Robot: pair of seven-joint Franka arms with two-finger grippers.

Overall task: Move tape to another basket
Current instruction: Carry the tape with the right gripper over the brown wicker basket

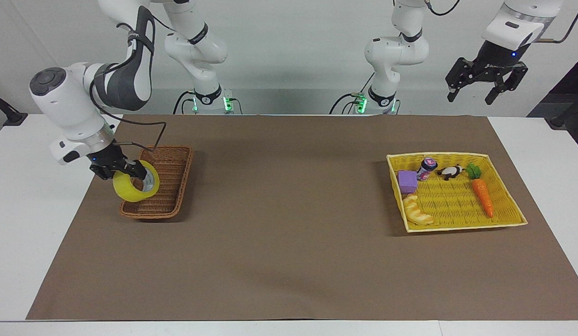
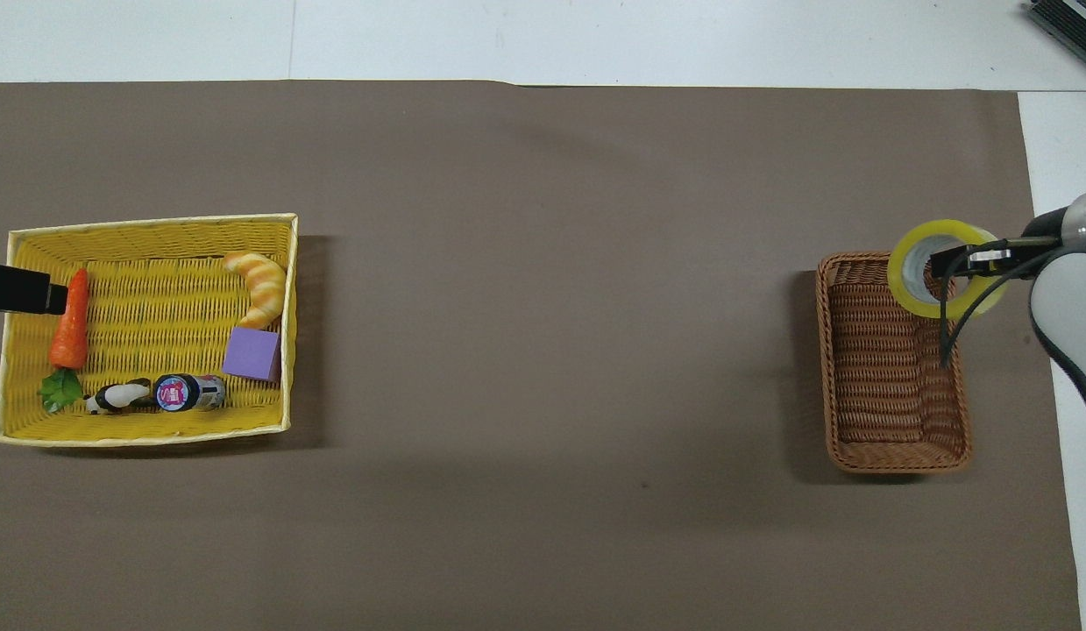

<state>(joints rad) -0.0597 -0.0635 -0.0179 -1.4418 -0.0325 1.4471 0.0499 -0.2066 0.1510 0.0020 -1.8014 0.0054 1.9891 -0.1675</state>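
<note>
Brown mat (image 1: 289,242) spans the table; the yellow basket (image 1: 503,223) sits at the left arm's end, the wicker basket (image 1: 170,191) at the right arm's. Right gripper (image 1: 125,169) pinches the tape (image 1: 130,192) through its core, over the wicker basket's outer corner. Left gripper (image 1: 485,83) waits aloft, fingers spread.

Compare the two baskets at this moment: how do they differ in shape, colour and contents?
The wicker basket is narrow, oblong and brown; the yellow basket is wider, nearly square and bright yellow. The wicker basket shows nothing lying inside, with the tape held above its edge by the right gripper; the yellow basket holds several things, among them a carrot and a purple block. Both are woven and sit on the brown mat.
</note>
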